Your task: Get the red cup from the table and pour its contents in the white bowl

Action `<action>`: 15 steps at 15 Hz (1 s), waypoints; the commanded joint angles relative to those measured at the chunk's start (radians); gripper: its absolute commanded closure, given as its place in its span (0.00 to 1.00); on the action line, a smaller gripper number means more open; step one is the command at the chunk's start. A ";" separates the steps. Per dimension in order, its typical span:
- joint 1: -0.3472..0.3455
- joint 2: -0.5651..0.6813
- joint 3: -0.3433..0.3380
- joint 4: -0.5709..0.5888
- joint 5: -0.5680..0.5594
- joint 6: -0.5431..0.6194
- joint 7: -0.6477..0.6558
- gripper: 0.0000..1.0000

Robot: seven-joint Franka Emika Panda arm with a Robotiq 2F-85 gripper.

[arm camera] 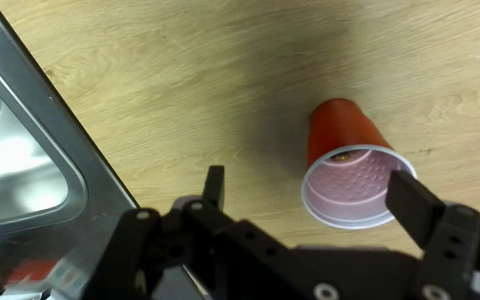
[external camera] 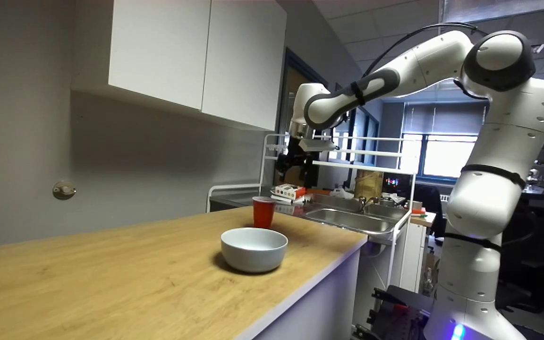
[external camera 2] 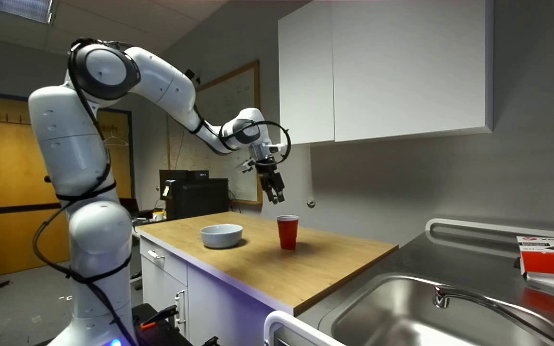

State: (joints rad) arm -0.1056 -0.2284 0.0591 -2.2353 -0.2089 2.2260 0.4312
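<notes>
The red cup (external camera: 264, 216) stands upright on the light wood table (external camera: 111, 278); it also shows in an exterior view (external camera 2: 288, 234). In the wrist view the cup (arm camera: 342, 125) shows its pale inside, with a little dark brownish content visible at the bottom. The white bowl (external camera: 254, 254) stands near the cup, apart from it, also in an exterior view (external camera 2: 221, 236); it is out of the wrist view. My gripper (external camera 2: 277, 200) is open and empty, above the cup, not touching it. In the wrist view one finger of the gripper (arm camera: 306, 173) overlaps the cup's rim; the other is well left.
A metal sink (external camera 2: 402, 307) with a faucet (external camera 2: 488, 305) adjoins the table's end. A red and white box (external camera 2: 551, 257) lies beside the sink. White cabinets (external camera 2: 383, 72) hang on the wall above the table. A white rack frame (external camera: 366, 166) stands around the sink.
</notes>
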 commanded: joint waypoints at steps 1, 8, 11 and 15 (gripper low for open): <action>0.010 0.140 -0.044 0.101 0.071 0.028 -0.060 0.00; 0.024 0.333 -0.079 0.241 0.144 0.028 -0.098 0.00; 0.027 0.387 -0.086 0.300 0.158 0.016 -0.107 0.00; 0.027 0.431 -0.102 0.334 0.156 0.008 -0.113 0.33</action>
State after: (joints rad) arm -0.0938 0.1652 -0.0167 -1.9562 -0.0765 2.2697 0.3510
